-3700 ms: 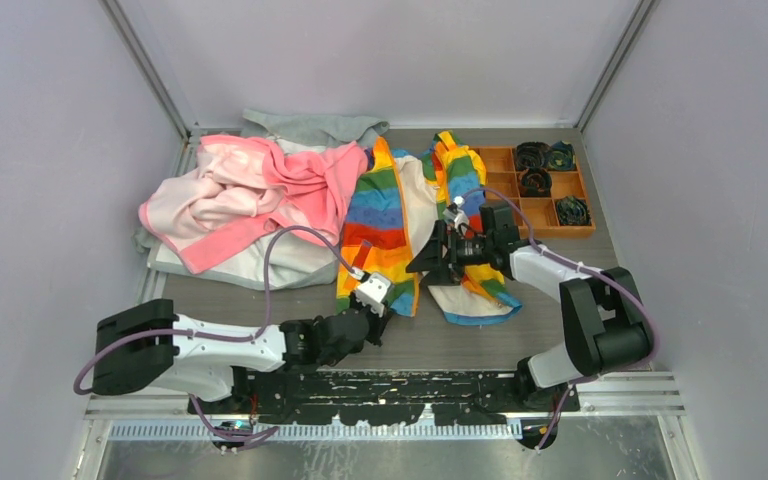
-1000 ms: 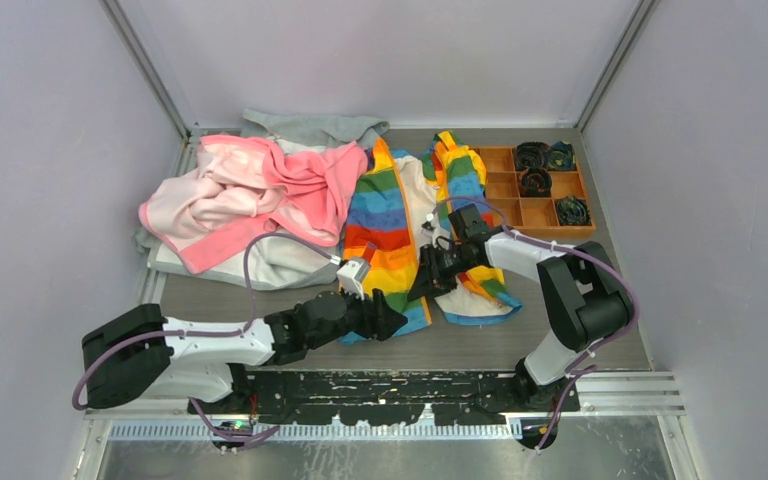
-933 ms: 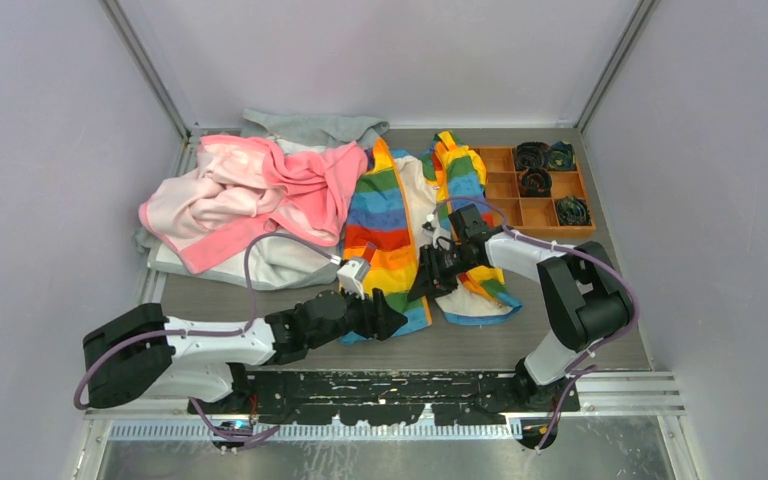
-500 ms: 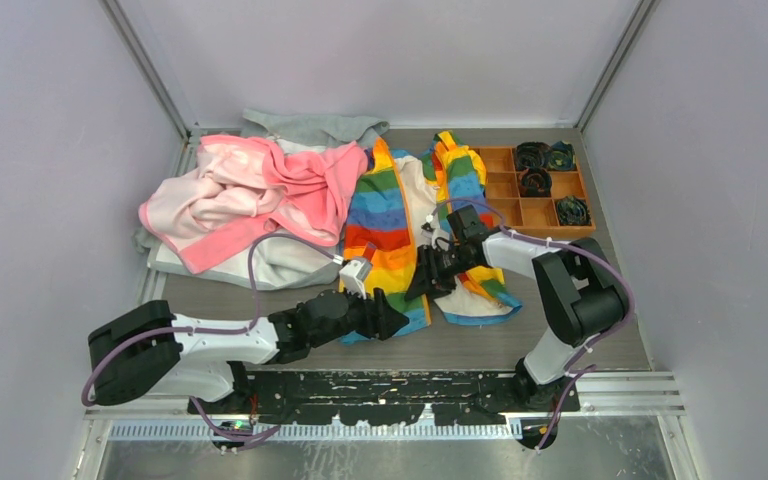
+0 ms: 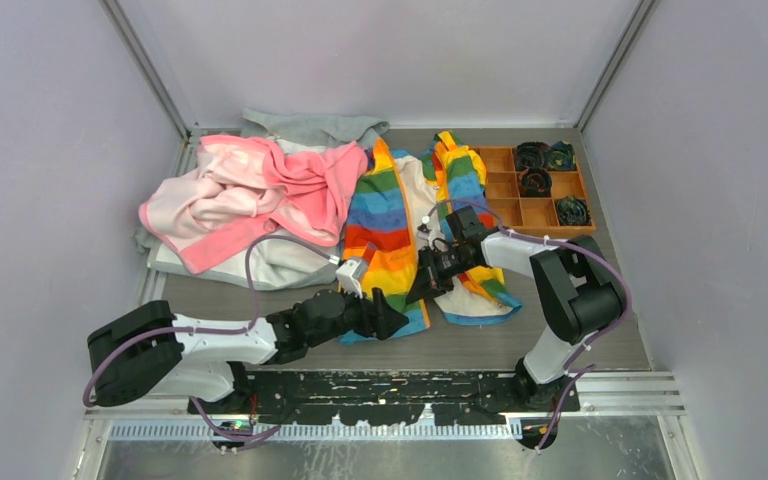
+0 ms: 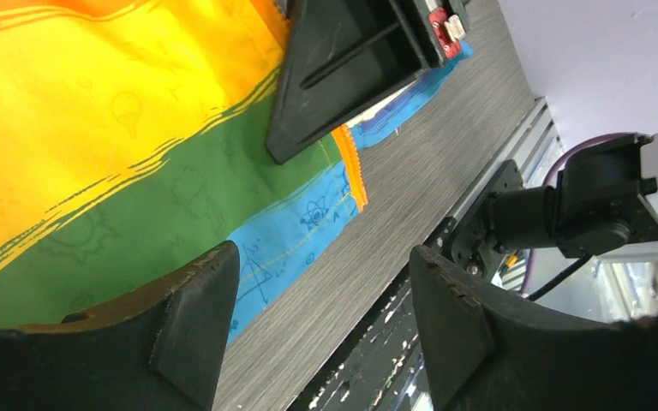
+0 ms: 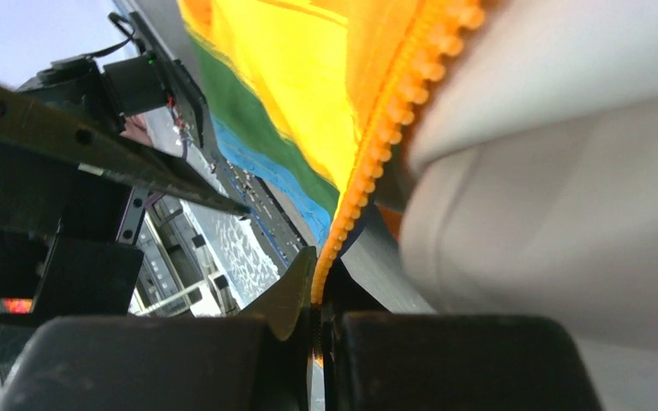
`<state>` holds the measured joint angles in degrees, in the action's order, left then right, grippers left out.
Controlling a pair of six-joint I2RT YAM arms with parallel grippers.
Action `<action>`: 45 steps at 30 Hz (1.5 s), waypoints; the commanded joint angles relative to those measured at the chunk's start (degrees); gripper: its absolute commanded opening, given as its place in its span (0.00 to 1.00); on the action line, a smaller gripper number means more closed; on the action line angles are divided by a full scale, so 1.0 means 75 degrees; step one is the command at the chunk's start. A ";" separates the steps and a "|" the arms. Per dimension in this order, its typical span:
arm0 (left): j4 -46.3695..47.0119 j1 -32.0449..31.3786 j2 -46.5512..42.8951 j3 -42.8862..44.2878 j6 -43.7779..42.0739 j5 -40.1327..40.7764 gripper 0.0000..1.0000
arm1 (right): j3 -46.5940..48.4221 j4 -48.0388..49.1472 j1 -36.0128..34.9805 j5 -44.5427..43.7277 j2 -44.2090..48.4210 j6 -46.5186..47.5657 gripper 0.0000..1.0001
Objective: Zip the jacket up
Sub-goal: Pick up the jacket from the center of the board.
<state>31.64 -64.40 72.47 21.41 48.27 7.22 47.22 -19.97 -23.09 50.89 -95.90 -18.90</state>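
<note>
The jacket [image 5: 385,215] lies open on the table, rainbow stripes up on its left panel, cream lining showing in the middle. My right gripper [image 5: 418,290] is down at the left panel's inner edge. In the right wrist view this gripper [image 7: 319,318] is shut on the orange zipper [image 7: 375,163], whose teeth run into the pinch. My left gripper [image 5: 385,318] hovers at the panel's lower blue corner. It stands open [image 6: 321,321], with bare table and the blue hem [image 6: 287,235] between its fingers [image 6: 187,312], and the right gripper's black finger [image 6: 351,68] ahead of it.
A pink garment [image 5: 250,190] lies heaped at the back left over a grey garment [image 5: 310,128]. An orange divided tray [image 5: 505,185] with dark rolled items stands at the back right. The black rail of the arm bases [image 5: 410,390] runs along the near edge.
My right gripper has closed onto the zipper edge. My left gripper's jaws have gone from nearly shut to wide open. My left arm has barely shifted, but my right arm has moved lower.
</note>
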 commanded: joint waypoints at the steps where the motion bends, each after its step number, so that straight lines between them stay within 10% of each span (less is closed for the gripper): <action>1: 0.0968 0.0267 -0.0194 -0.0150 0.0352 -0.0317 0.74 | 0.0234 -0.0079 -0.0026 0.1007 0.0359 0.0729 0.01; 45: 0.0668 0.0894 0.1143 0.0730 0.0284 -0.1874 0.73 | -0.0063 0.1312 0.0044 0.2482 0.0477 -0.0058 0.01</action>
<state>32.36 -58.50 79.53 24.97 51.40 -5.82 46.92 -12.82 -22.85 67.07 -94.43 -18.39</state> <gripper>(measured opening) 0.732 0.075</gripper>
